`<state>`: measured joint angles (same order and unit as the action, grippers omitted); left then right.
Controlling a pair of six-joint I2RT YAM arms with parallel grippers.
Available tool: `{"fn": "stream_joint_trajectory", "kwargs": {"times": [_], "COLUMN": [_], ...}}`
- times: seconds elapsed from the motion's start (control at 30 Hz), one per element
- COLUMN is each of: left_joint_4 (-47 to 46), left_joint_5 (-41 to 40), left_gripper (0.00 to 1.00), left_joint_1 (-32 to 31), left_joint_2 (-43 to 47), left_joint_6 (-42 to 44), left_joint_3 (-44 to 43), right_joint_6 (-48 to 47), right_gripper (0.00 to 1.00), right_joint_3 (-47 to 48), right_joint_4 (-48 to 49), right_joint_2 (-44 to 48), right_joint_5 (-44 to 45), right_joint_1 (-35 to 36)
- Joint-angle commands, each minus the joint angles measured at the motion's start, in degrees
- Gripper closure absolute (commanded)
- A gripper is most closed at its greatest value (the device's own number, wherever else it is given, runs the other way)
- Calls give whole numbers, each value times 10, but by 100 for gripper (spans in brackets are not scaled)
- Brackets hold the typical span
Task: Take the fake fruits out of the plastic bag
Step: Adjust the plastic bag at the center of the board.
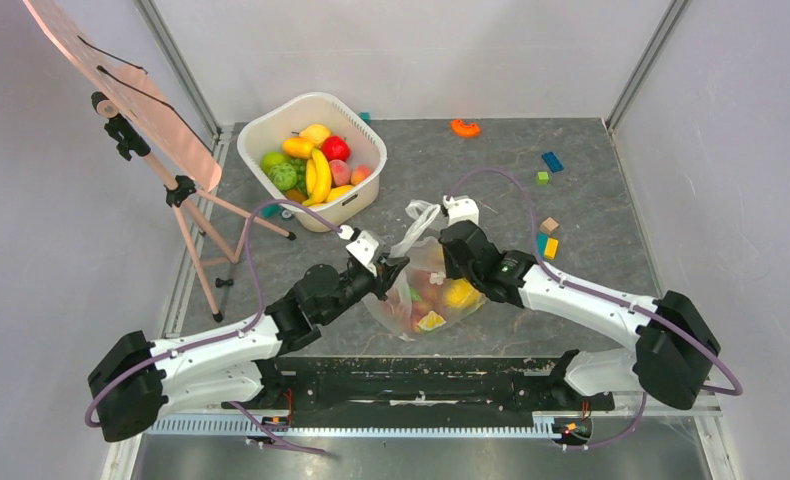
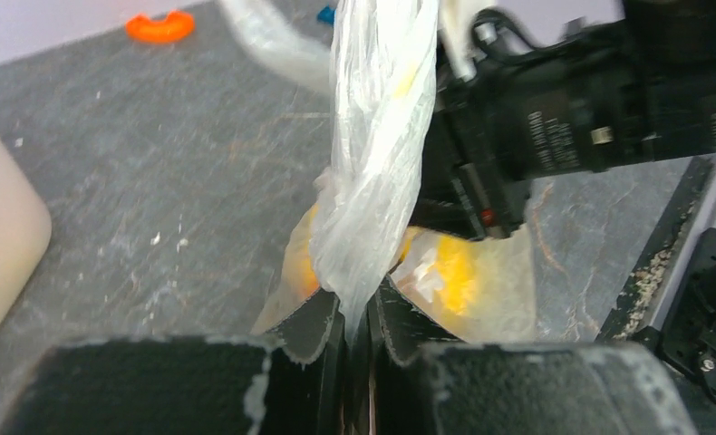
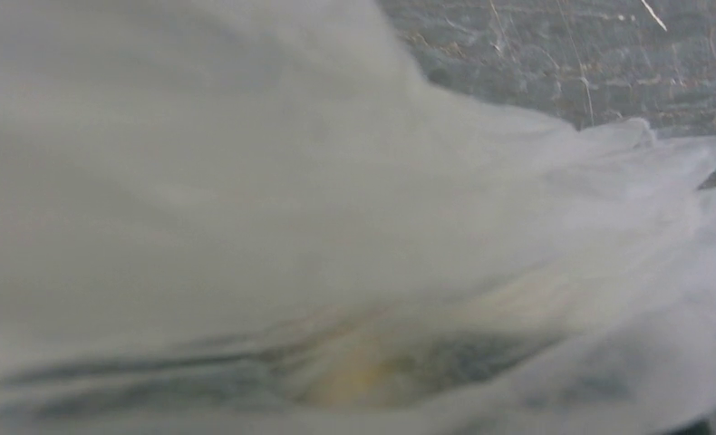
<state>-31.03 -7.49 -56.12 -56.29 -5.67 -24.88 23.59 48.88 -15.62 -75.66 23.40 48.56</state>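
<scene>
Crinkly film of the plastic bag (image 2: 372,163) is pinched tight in my left gripper (image 2: 356,313), holding one side up. The fake fruits (image 1: 449,296) lie inside, mid-table. My right gripper (image 1: 454,268) is smothered at the mouth, its spread hidden. Next, I judge, it must hold the bag's other side. The table (image 1: 591,180) beyond offers room.

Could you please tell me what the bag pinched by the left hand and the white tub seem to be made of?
The plastic bag: thin clear plastic film, glossy; it crinkles and the fake fruits show through. The white tub: probably rigid moulded plastic, smooth and faintly shiny, with an even rolled rim.
</scene>
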Motion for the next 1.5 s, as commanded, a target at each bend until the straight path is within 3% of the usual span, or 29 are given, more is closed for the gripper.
{"fn": "stream_joint_trajectory", "kwargs": {"times": [0.0,0.3,0.4,0.47,0.63,0.73,1.03,1.13,1.27,1.47], "left_joint_4": [28,37,54,80,202,281,480,578,706,738], "left_joint_5": [-68,-109,-123,-131,-144,-127,-97,-125,-219,-242], "left_gripper": [84,80,73,64,21,9,0,0,0,0], "left_joint_1": [0,0,0,0,0,0,1,1,1,9], "left_joint_2": [-4,33,51,64,95,114,126,86,37,62], "left_joint_6": [-56,-94,-108,-120,-155,-162,-167,-177,-231,-264], "left_joint_3": [17,69,77,71,14,-38,-174,-236,-318,-324], "right_joint_6": [17,41,48,45,30,30,29,27,27,27], "right_gripper": [82,79,78,78,78,78,78,78,78,78], "right_joint_3": [-32,-104,-125,-135,-148,-151,-152,-153,-157,-157], "right_joint_4": [-9,-25,-24,-13,24,33,43,44,48,49], "right_joint_2": [36,101,127,138,143,142,152,150,152,154], "right_joint_5": [29,44,39,28,-17,-24,-28,-30,-30,-33], "right_joint_1": [-2,-3,-3,-3,-3,-2,-3,-3,-3,-3]}}
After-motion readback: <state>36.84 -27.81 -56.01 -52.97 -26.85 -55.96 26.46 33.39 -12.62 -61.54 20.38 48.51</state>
